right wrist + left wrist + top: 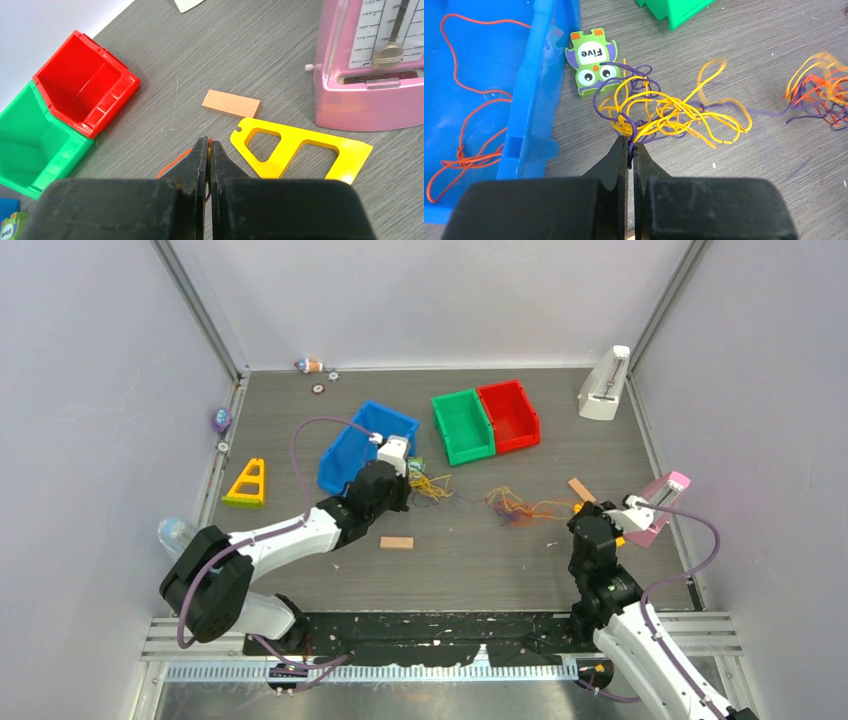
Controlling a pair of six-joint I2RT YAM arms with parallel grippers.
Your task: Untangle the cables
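Left gripper (630,146) is clenched, its black fingers pinching a purple strand at the near edge of the yellow-and-purple cable tangle (669,112). This loose bunch of thin loops hangs from the fingers above the grey desk (744,45). One purple loop passes in front of a green owl-shaped card (591,62) printed "Five", which lies just beside the bunch.

A thin purple strand runs right from this bunch toward a mixed orange-red, yellow and purple cable tangle (819,90), which is blurred in the left wrist view. The top view places that tangle (510,505) mid-desk between the two arms.

Right gripper (208,144) is also clenched, grasping a thin orange-red strand (172,162). The pinch shows only in its own wrist view.

Only the left wrist view shows a loose orange-red cable (469,161) lying inside the blue plastic bin (531,90).

The right wrist view alone shows a flat yellow plastic triangle frame (352,155) just right of the fingers. A small wooden block (231,104) lies beyond it, and a pink metronome (370,100) stands to the right.

A red plastic bin (120,70) and a green plastic bin (60,155) stand side by side, touching, at the far side of the desk.
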